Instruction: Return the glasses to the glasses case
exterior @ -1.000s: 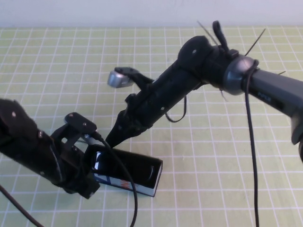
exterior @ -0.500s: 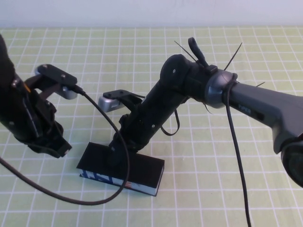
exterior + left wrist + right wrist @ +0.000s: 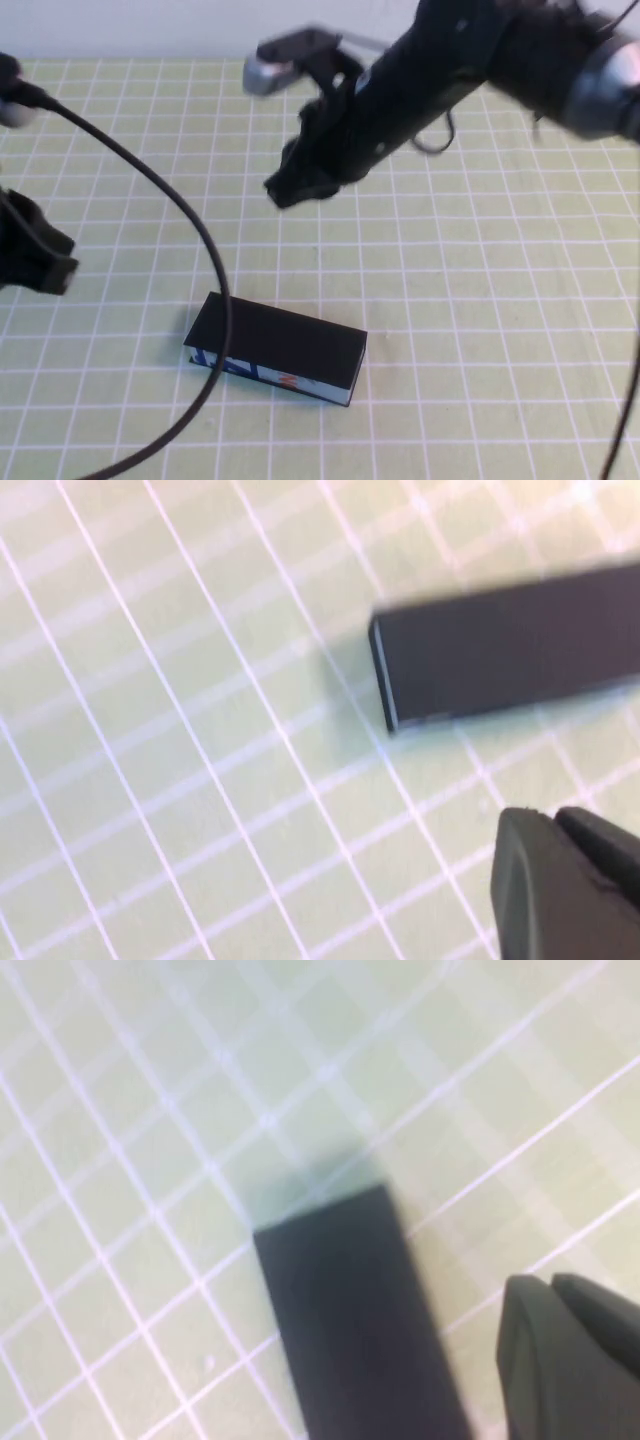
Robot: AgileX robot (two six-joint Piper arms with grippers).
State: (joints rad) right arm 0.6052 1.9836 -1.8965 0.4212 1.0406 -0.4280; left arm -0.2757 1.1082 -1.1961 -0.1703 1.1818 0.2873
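Observation:
The glasses case (image 3: 278, 345) lies shut on the green grid mat, its flat black lid on top and its blue, white and red-orange side facing the front. It also shows in the left wrist view (image 3: 510, 650) and the right wrist view (image 3: 350, 1310). The glasses are hidden. My left gripper (image 3: 40, 270) is shut and empty at the far left, well clear of the case; its tips show in the left wrist view (image 3: 555, 825). My right gripper (image 3: 288, 190) is shut and empty, raised above and behind the case; its tips show in the right wrist view (image 3: 550, 1290).
The left arm's black cable (image 3: 190, 215) arches across the mat and passes over the case's left end. The green grid mat (image 3: 480, 330) covers the whole table, with a white wall at the back.
The case's lid went from open to shut. My left arm drew back to the left edge. My right arm lifted off the case and moved up and back.

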